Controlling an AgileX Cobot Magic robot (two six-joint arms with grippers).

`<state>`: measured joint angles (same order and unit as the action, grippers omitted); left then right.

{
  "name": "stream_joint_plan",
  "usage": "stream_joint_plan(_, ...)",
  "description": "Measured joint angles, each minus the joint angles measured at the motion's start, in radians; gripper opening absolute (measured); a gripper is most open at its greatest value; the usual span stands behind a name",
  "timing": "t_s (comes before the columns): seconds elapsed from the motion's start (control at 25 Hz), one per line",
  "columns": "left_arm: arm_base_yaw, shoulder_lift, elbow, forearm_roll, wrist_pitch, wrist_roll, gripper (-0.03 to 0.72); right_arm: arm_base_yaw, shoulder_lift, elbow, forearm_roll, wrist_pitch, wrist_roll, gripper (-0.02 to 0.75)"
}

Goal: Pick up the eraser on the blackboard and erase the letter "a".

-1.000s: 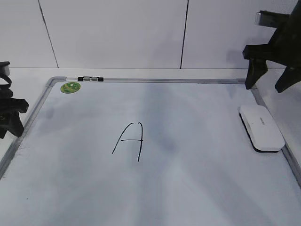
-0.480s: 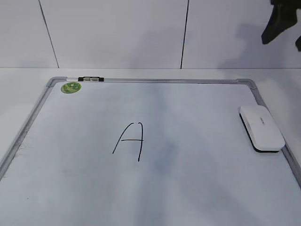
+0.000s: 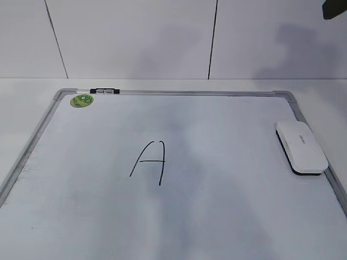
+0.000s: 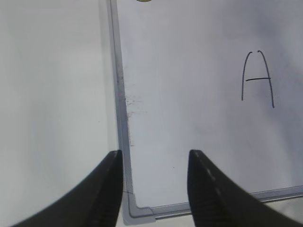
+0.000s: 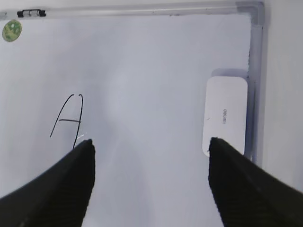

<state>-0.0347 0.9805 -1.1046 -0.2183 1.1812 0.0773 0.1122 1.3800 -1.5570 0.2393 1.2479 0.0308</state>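
Observation:
The white eraser [image 3: 302, 146] lies on the blackboard [image 3: 190, 92] by its right frame, and also shows in the right wrist view [image 5: 226, 113]. A tall capital "A" [image 3: 149, 161] is drawn at mid-board. No small letter "a" shows in any view. My right gripper [image 5: 151, 140] is open and empty, high above the board, with the eraser by its right finger. Only a dark bit of that arm [image 3: 335, 8] shows in the exterior view. My left gripper [image 4: 155, 153] is open and empty, above the board's near left corner [image 4: 139, 210].
A round green sticker [image 3: 82, 100] and a small black clip [image 3: 103, 91] sit at the board's far left corner. The board lies on a white table [image 3: 27, 86] with a white panelled wall [image 3: 135, 38] behind. Faint grey smudges mark the board surface.
The right gripper has risen from beside the board's far right corner up and almost out of the exterior view. The left gripper has left the exterior view. The eraser has not moved.

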Motion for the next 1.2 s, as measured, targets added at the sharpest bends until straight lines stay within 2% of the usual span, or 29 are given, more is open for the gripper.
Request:
stream_joint_plan(0.44, -0.172, -0.218, 0.000, -0.004, 0.072, -0.035, 0.340, 0.104, -0.347, 0.288, -0.019, 0.004, 0.002, 0.593)
stream_joint_plan(0.6, -0.213, -0.330, 0.000, 0.007, 0.085, -0.050, 0.340, 0.108, -0.486, 0.399, -0.029, 0.008, 0.019, 0.593)
stream_joint_plan(0.88, -0.217, -0.497, 0.000, 0.010, 0.095, -0.077, 0.340, 0.108, -0.740, 0.562, -0.038, 0.015, 0.023, 0.593)
stream_joint_plan(1.2, -0.217, -0.584, 0.004, 0.010, 0.100, -0.077, 0.340, 0.108, -0.989, 0.649, -0.083, 0.021, 0.025, 0.593)
